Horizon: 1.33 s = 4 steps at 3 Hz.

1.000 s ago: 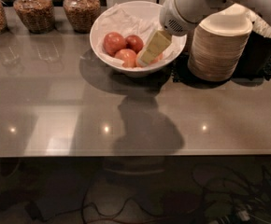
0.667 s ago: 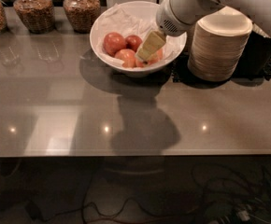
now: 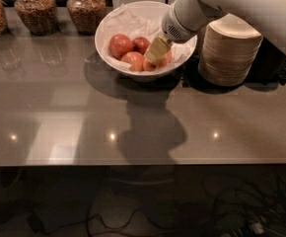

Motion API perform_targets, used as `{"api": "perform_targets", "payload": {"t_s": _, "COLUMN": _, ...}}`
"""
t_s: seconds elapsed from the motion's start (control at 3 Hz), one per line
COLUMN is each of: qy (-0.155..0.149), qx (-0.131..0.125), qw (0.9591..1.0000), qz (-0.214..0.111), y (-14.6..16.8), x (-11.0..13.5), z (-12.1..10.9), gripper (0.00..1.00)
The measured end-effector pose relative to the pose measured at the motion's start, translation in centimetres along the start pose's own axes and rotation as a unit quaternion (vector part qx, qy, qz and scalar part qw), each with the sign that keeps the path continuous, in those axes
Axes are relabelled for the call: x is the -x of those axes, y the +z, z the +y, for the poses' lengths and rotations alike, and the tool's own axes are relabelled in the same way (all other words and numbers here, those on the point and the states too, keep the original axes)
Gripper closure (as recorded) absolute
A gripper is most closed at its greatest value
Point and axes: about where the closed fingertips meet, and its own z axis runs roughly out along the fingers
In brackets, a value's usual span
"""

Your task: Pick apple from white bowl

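Gripper [image 3: 158, 49]: mine, low inside white bowl [image 3: 133, 4], upper middle of frame, among the apples [image 3: 121, 45] — open or closed, I cannot tell.
Risk: apples are round and crowded — one may roll aside, or crumpled paper [image 3: 123, 21] catches.

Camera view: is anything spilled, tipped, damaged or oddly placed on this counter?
Nothing stands out. The white bowl sits upright on the counter, apples inside on crumpled paper, with the gripper down among them at the bowl's right side. The stack of paper bowls and the jars stand upright; no spill shows.
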Motion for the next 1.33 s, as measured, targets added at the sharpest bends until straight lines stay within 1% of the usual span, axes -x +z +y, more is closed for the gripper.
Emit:
{"api": "perform_targets", "payload": {"t_s": 0.33, "qy": 0.018, "qx": 0.01, "qw": 0.9997, "qz": 0.012, "y": 0.7, "x": -0.7, "z": 0.5, "gripper": 0.3}}
{"api": "perform_targets", "payload": {"t_s": 1.0, "qy": 0.048, "qx": 0.028, "qw": 0.998, "qz": 0.03, "y": 1.8, "x": -2.1, "z": 1.7, "gripper": 0.32}}
{"api": "perform_targets", "payload": {"t_s": 1.33, "qy": 0.065, "qx": 0.035, "qw": 0.9967, "qz": 0.035, "y": 2.5, "x": -2.9, "z": 2.0, "gripper": 0.31}}
